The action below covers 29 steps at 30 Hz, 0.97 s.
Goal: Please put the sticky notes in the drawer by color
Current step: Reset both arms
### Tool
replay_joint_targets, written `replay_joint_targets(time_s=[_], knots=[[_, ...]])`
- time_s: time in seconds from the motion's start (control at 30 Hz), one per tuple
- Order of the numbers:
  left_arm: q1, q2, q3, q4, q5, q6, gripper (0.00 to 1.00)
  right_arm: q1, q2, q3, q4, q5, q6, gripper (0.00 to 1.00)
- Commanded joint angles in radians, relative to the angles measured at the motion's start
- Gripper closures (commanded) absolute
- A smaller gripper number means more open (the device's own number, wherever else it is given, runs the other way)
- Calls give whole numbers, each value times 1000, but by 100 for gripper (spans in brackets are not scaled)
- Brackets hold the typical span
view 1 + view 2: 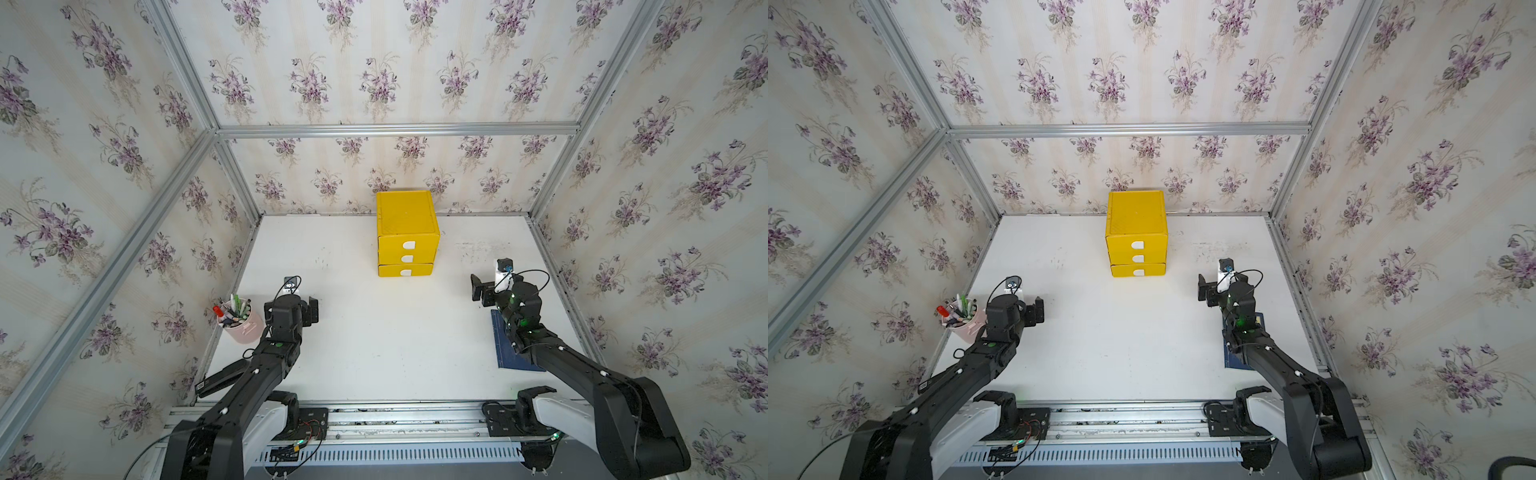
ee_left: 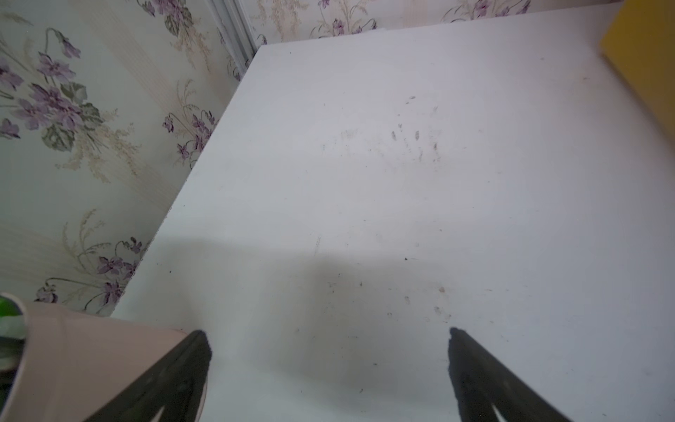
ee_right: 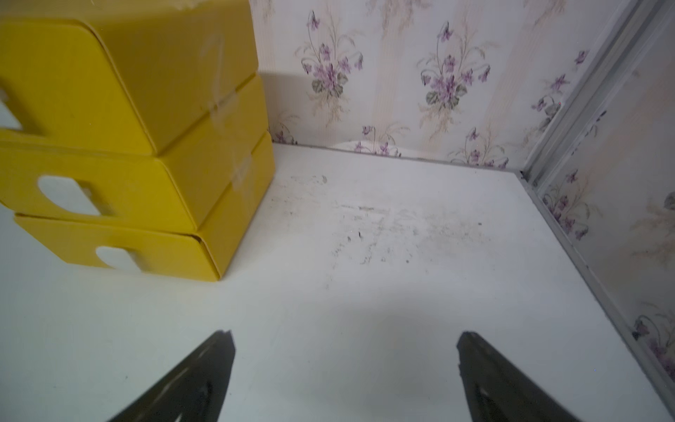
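Yellow drawer (image 1: 407, 245) at upper center of frame, on white tabletop (image 1: 374, 340). Left gripper (image 1: 312, 311) center-left, right gripper (image 1: 478, 287) center-right; both w/ jaws wide apart, empty.

Black arms (image 1: 257, 374), white base links (image 1: 266, 419), green LEDs (image 1: 279, 344), looped cables (image 1: 534, 271).

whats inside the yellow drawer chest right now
Nothing inside shows. The yellow chest is fully closed, so only its three fronts and their white tabs are visible. Any sticky notes in it are covered; none show on the table.
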Motion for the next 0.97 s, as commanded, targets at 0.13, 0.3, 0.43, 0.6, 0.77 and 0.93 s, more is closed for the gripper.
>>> replay_joint_targets(time_s=[0.13,0.3,0.43,0.6,0.77,0.93], knots=[[98,281,71,426,213,5,0,-63,186,-33,380,16,-3,0],[101,433,106,484,315,46,0,-131,305,-48,508,-61,57,0],[99,430,137,418,307,45,0,-141,358,-67,581,46,111,0],[81,438,148,410,278,54,0,-141,364,-80,621,45,109,0],[79,437,145,411,274,54,0,-141,360,-77,605,49,109,0],[79,435,144,414,272,54,0,-141,361,-79,614,45,109,0]])
